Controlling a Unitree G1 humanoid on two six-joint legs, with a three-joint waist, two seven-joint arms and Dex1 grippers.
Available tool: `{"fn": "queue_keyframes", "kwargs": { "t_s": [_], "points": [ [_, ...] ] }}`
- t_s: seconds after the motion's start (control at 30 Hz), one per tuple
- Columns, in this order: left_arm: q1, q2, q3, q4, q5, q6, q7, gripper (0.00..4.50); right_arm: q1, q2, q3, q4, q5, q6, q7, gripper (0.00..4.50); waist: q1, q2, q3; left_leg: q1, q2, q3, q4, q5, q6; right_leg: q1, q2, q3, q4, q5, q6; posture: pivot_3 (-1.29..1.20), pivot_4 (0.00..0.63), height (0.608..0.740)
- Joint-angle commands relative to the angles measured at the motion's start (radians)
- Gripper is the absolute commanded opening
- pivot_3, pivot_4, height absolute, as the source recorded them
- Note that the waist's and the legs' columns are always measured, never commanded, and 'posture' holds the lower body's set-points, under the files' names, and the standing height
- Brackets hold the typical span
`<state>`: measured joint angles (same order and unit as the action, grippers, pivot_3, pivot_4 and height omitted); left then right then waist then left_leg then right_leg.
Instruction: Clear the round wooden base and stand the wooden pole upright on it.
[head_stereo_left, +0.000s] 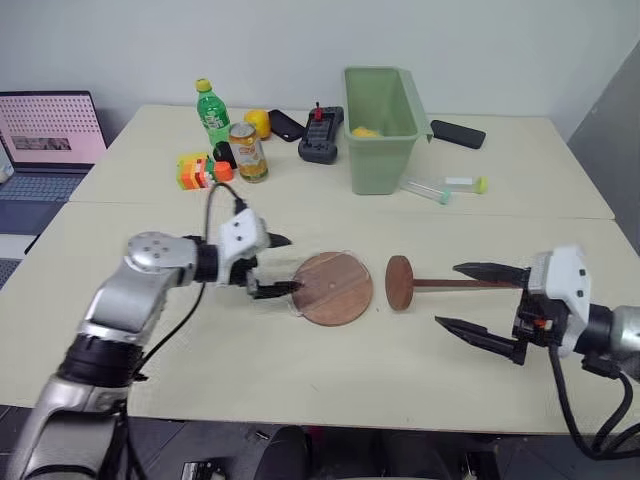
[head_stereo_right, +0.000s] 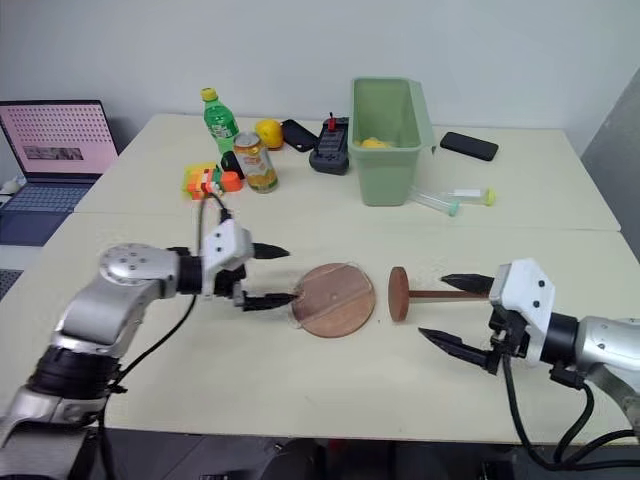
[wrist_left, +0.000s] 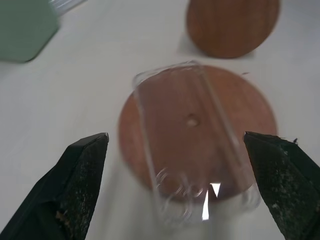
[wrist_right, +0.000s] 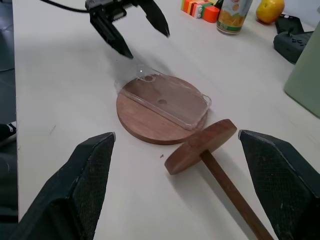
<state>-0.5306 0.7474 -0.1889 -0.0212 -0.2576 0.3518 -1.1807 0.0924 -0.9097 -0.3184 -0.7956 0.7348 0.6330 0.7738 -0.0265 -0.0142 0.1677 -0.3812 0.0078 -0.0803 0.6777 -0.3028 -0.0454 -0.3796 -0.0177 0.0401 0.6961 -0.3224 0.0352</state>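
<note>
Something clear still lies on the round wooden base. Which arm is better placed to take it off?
Left. The open left gripper sits right at the edge of the round wooden base, facing the clear plastic phone case lying on it. The open right gripper is by the dark wooden pole.

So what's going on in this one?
A robot is working at a table. A clear phone case still lies on the round wooden base, and the open left gripper is right at its edge, holding nothing yet. The wooden pole lies on its side beside the base, with the open right gripper around its far end.
</note>
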Motion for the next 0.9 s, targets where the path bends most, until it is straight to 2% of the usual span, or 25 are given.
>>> {"fn": "queue_keyframes", "kwargs": {
  "t_s": [0.03,0.3,0.57,0.7,0.9],
  "points": [
    [-0.036,-0.03,-0.055,0.0,0.035,-0.016,-0.021,4.5,0.006,0.01,-0.004,-0.06,0.011,0.027,-0.058,4.14,-0.002,0.0,0.0,0.0,0.0,0.0,0.0,0.0,0.0,0.0,0.0,0.0,0.0,0.0,0.0,0.0,0.15,0.74],
    [-0.072,-0.134,-0.148,0.028,0.12,0.015,0.035,4.5,0.03,-0.005,-0.024,-0.103,0.023,0.075,-0.081,4.14,-0.001,0.0,0.0,0.0,0.0,0.0,0.0,0.0,0.0,0.0,0.001,0.0,0.0,0.0,0.0,0.0,0.15,0.74],
    [-0.085,-0.17,-0.169,0.075,0.161,0.06,0.053,3.05,0.018,-0.028,-0.046,-0.126,0.082,0.077,-0.055,4.2,-0.001,0.0,0.0,0.0,0.0,0.0,0.0,0.0,0.0,0.0,0.001,0.0,0.0,0.0,0.0,0.0,0.15,0.74],
    [-0.086,-0.176,-0.186,0.084,0.18,0.067,0.052,2.08,0.001,-0.05,-0.043,-0.132,0.103,0.078,-0.046,4.2,-0.001,0.0,0.0,0.0,0.0,-0.001,0.0,0.0,0.0,0.0,0.001,0.0,0.0,0.0,0.0,0.0,0.15,0.74],
    [-0.06,-0.185,-0.209,0.055,0.193,0.088,0.042,0.84,-0.019,-0.071,-0.029,-0.131,0.103,0.072,-0.046,4.2,-0.001,0.0,0.0,0.0,0.0,-0.001,0.0,0.0,0.0,0.0,0.001,0.0,0.0,0.0,0.0,0.0,0.15,0.74]
  ]
}}
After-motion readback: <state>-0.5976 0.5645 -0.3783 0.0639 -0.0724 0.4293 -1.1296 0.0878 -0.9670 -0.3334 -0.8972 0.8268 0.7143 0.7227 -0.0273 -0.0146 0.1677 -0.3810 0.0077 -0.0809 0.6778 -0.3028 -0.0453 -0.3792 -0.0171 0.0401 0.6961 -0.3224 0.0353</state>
